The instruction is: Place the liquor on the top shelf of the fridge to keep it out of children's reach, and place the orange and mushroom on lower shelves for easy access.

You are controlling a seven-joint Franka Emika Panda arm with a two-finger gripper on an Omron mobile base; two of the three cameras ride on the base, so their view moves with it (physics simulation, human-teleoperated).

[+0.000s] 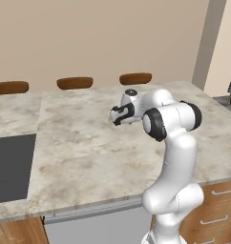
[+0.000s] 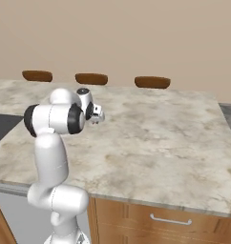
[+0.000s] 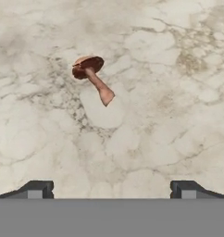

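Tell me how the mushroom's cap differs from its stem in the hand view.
The mushroom lies on its side on the marble counter. Its cap is dark reddish-brown, broad and rounded; its stem is paler, pinkish-tan, narrow and elongated. The cap sits toward the top of the view, while the stem points toward the bottom right, widening slightly at its end. Both rest on the counter, untouched, ahead of the open end effector.

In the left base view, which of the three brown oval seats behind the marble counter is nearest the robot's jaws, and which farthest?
1. Right brown oval seat and middle seat: too close to call.
2. Left seat, at the far left: farthest.
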